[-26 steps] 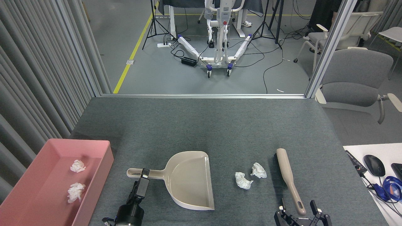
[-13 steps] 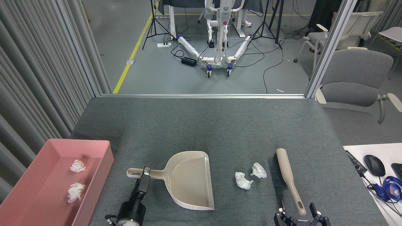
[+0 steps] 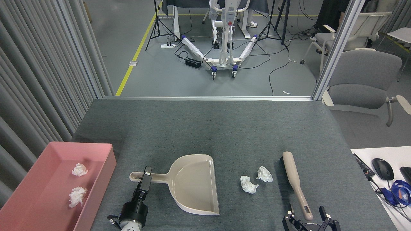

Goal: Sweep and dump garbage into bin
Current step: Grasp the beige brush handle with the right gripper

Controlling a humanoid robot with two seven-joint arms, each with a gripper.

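While two small crumpled white tissue wads (image 3: 256, 179) lie on the grey felt worktop (image 3: 224, 128) just right of the beige plastic dustpan (image 3: 196, 184), we judge the pick-up step is in hand. Our left tool (image 3: 146, 176) sits over the dustpan handle; whether it grips, we cannot tell. Our right tool (image 3: 310, 218) stands spread around the beige brush's (image 3: 297, 184) handle end, gripping nothing. Left of the dustpan, the shallow pink plastic tray (image 3: 106, 166) holds two wads. Next: close both tools.

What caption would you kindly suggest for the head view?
Left claw at the beige plastic dustpan, right claw open at the beige brush, two white tissue wads between.
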